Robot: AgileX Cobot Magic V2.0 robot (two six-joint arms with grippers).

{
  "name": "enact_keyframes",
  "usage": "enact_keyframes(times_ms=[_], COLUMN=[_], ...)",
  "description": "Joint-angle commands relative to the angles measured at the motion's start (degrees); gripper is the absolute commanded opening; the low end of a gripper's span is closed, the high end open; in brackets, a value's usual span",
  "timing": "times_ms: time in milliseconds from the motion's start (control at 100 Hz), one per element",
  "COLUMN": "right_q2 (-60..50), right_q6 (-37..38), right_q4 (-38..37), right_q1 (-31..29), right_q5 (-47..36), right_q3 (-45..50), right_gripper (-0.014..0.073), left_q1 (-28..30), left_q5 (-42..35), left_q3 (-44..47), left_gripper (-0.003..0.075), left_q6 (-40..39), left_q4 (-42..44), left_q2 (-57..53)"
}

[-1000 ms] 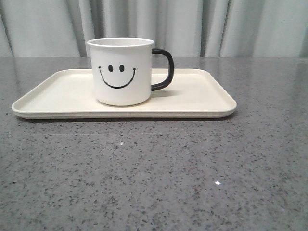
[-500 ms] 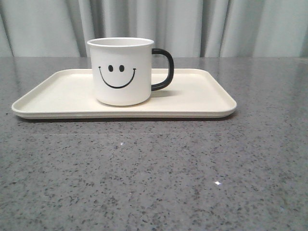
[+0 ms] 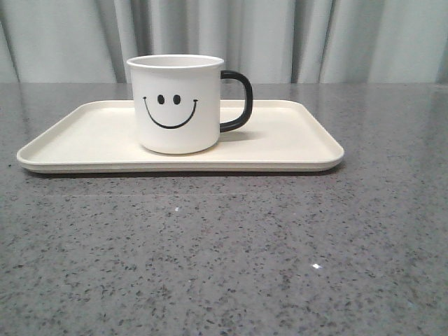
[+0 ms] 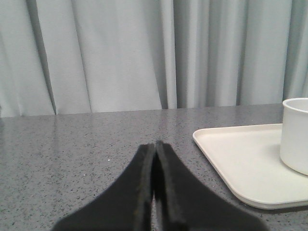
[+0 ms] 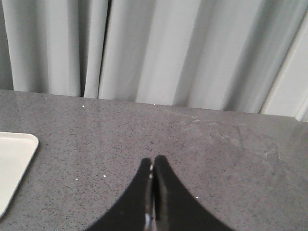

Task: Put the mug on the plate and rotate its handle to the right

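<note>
The white mug (image 3: 176,105) with its black smiley face stands upright on the cream plate (image 3: 294,143), left of the plate's middle. Its black handle (image 3: 238,101) points to the right. In the left wrist view, part of the mug (image 4: 296,134) and the plate's corner (image 4: 240,159) show off to one side of my left gripper (image 4: 154,147), which is shut with nothing in it, over bare table. My right gripper (image 5: 153,162) is shut too, holding nothing, with only a corner of the plate (image 5: 14,161) beside it. Neither gripper appears in the front view.
The plate rests on a grey speckled table (image 3: 224,252). A pale pleated curtain (image 3: 280,35) hangs behind the table's far edge.
</note>
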Motion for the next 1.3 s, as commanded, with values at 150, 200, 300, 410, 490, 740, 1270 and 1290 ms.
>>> enact_keyframes(times_ms=[150, 200, 300, 410, 490, 740, 1270, 1290], right_q2=[0.65, 0.65, 0.65, 0.65, 0.65, 0.65, -0.34, -0.86], right_q6=[0.08, 0.08, 0.08, 0.08, 0.08, 0.08, 0.08, 0.08], right_q4=[-1.68, -1.68, -1.68, -1.68, -1.68, -1.68, -1.45, -1.15], right_q1=[-0.21, -0.21, -0.21, -0.21, -0.21, -0.21, -0.21, -0.21], right_q5=[-4.15, -4.15, -4.15, -4.15, -4.15, -4.15, -3.42, -2.86], right_q3=[-1.03, -1.03, -1.03, -1.03, -1.03, -1.03, -1.03, -1.03], right_gripper=[-0.0109, -0.0109, -0.0109, -0.0109, -0.0109, -0.0109, -0.0109, -0.0109], left_q1=[0.17, 0.17, 0.17, 0.17, 0.17, 0.17, 0.17, 0.17], left_q5=[-4.06, -4.06, -4.06, -4.06, -4.06, -4.06, -4.06, -4.06], left_q3=[0.53, 0.53, 0.53, 0.53, 0.53, 0.53, 0.53, 0.53], left_gripper=[-0.0020, -0.0020, -0.0020, -0.0020, -0.0020, -0.0020, -0.0020, -0.0020], left_q6=[-0.17, -0.17, -0.17, -0.17, -0.17, -0.17, -0.17, -0.17], left_q4=[-0.71, -0.71, -0.71, -0.71, -0.71, -0.71, -0.71, -0.71], left_q2=[-1.74, -1.74, -1.74, -1.74, -1.74, -1.74, -1.74, -1.74])
